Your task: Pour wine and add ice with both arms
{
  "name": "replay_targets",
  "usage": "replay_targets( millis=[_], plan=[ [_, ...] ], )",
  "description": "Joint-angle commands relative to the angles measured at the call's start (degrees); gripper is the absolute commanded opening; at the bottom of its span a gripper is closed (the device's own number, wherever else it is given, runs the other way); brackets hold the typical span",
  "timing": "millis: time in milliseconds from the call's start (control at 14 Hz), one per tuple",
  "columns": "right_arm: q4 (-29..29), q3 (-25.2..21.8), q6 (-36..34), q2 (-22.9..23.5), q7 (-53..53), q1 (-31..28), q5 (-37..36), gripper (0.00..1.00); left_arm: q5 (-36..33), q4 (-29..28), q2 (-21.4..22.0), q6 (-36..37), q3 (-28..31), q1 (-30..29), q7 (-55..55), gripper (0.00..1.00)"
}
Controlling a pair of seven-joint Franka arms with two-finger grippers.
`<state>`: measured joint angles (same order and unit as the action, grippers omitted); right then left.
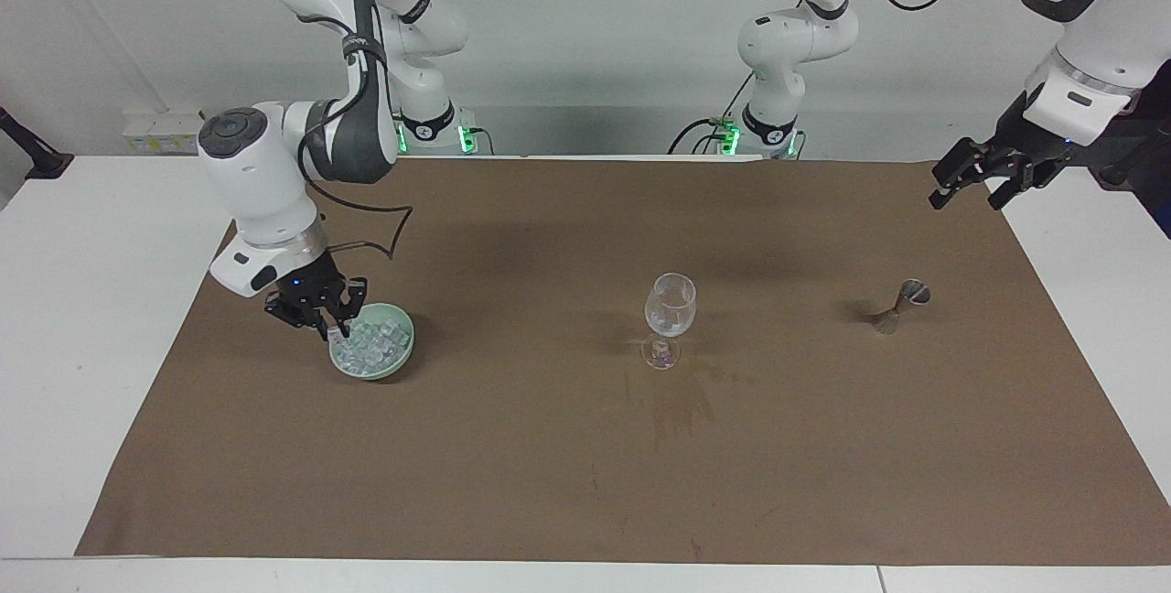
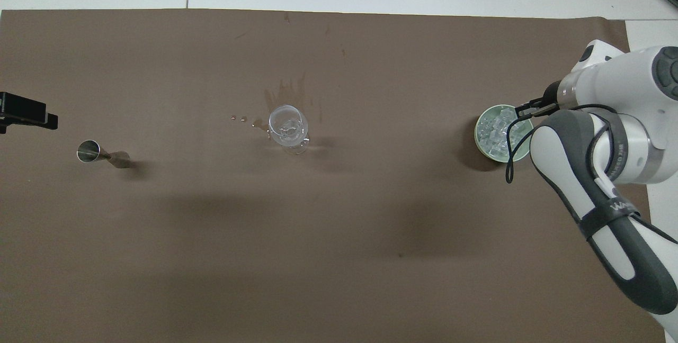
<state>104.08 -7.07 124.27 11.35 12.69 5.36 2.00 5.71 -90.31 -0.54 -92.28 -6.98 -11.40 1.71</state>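
The ice (image 1: 373, 341) is heaped in a pale green bowl (image 1: 366, 373) toward the right arm's end of the brown mat; it also shows in the overhead view (image 2: 495, 132) inside the bowl (image 2: 479, 139). My right gripper (image 1: 320, 318) hangs low over the bowl's rim on the right arm's side, also seen from overhead (image 2: 529, 110). A clear stemmed glass (image 1: 671, 309) stands mid-mat (image 2: 287, 127). A small metal jigger (image 1: 901, 305) stands toward the left arm's end (image 2: 100, 153). My left gripper (image 1: 979, 179) is open and empty, raised over the mat's edge (image 2: 26, 115).
A wet stain (image 1: 682, 405) and a few drops (image 2: 238, 118) mark the brown mat (image 1: 585, 483) by the glass. White table (image 1: 91, 300) borders the mat at both ends. The right arm's forearm (image 2: 598, 200) hangs over the mat's corner.
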Motion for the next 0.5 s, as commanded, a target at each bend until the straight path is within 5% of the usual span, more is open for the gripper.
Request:
replay_targets(
  millis=[0,429],
  plan=[
    [-5.88,1.00,-8.83,-1.42,-1.01,-2.90,0.38,0.00,-4.02,-0.39,0.98,-0.62,0.74,1.20,-1.63,0.96],
    [-13.55,5.21,-27.92,-6.59,-2.32,-4.66,-0.50,0.00,-7.64,1.90,0.54,-0.62,0.13,2.17,-3.21,0.98]
  ],
)
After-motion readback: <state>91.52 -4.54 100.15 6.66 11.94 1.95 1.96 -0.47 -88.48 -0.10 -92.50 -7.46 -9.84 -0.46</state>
